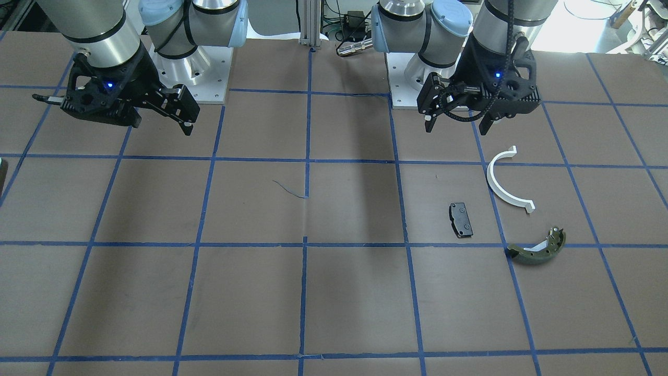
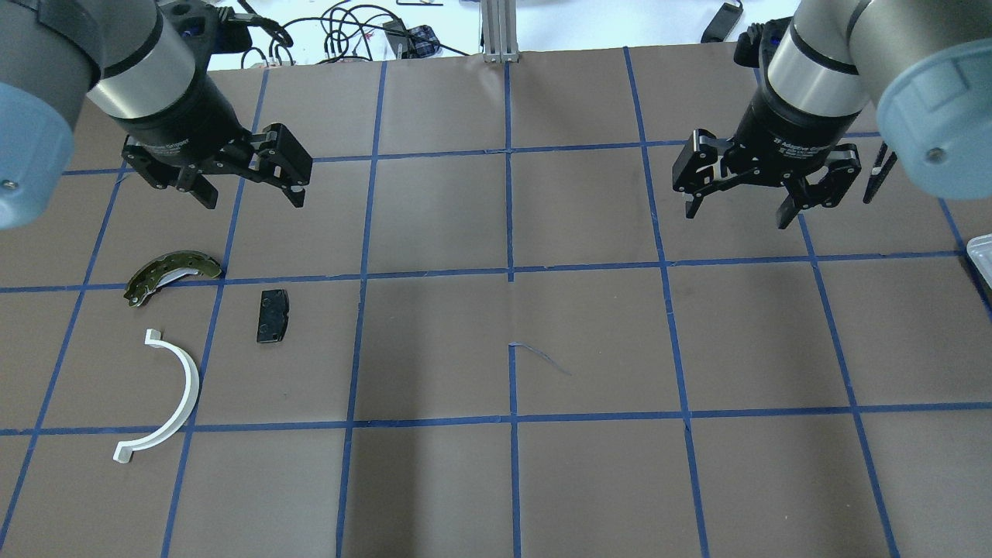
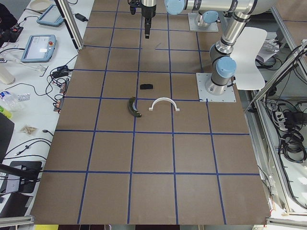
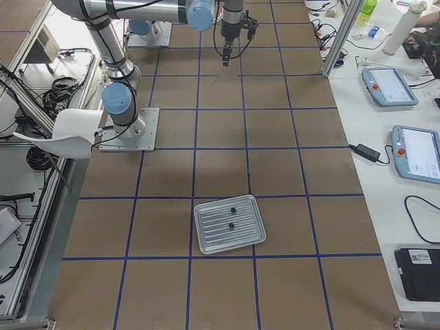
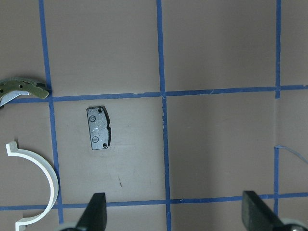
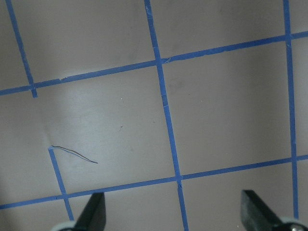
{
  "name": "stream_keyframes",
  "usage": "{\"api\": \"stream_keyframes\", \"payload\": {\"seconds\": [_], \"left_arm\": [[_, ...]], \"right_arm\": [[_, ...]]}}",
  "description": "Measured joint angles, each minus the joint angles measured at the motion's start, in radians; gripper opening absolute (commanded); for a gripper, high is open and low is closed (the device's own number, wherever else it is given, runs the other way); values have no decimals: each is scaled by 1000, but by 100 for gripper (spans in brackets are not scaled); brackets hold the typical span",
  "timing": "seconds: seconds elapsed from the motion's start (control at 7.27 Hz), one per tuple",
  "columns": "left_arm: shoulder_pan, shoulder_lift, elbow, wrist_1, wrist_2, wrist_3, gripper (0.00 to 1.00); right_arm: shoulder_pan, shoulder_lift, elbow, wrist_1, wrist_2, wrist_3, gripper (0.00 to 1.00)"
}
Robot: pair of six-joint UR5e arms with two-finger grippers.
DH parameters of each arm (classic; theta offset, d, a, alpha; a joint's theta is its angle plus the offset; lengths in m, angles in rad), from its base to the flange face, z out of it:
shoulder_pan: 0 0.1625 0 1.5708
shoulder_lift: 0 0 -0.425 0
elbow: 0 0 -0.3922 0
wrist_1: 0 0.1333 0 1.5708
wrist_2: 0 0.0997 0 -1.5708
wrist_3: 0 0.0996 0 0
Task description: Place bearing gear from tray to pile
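Note:
The pile lies on the robot's left half of the table: a white half-ring (image 2: 174, 395), a black brake pad (image 2: 273, 316) and an olive brake shoe (image 2: 172, 273). My left gripper (image 2: 254, 203) hangs open and empty above the table, just beside the pile; its wrist view shows the pad (image 5: 98, 128) ahead of the open fingers (image 5: 96, 214). My right gripper (image 2: 738, 217) hangs open and empty over bare table. The silver tray (image 4: 261, 234) sits at the table's far right end and holds two small dark parts (image 4: 233, 209), too small to tell apart.
The table is brown paper with a blue tape grid. A loose tape strand (image 2: 542, 358) lies near the centre. Only the tray's edge (image 2: 980, 256) shows in the overhead view. Both arm bases (image 1: 193, 78) stand at the robot's side of the table.

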Motion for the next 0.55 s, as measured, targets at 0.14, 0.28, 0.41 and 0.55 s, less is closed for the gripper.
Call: {"api": "stream_keyframes", "payload": {"seconds": [0.14,0.28,0.41,0.55], "left_arm": [[0,0,-1,0,1,0,100],[0,0,-1,0,1,0,100],[0,0,-1,0,0,0,100],[0,0,0,-1,0,0,100]], "right_arm": [[-8,3,6,-4,-9,-4,100],[-32,4,15,-10,-29,-7,100],[-77,4,20,-11,-46,-20,100],[-138,4,22,-15,-54,-66,100]]}}
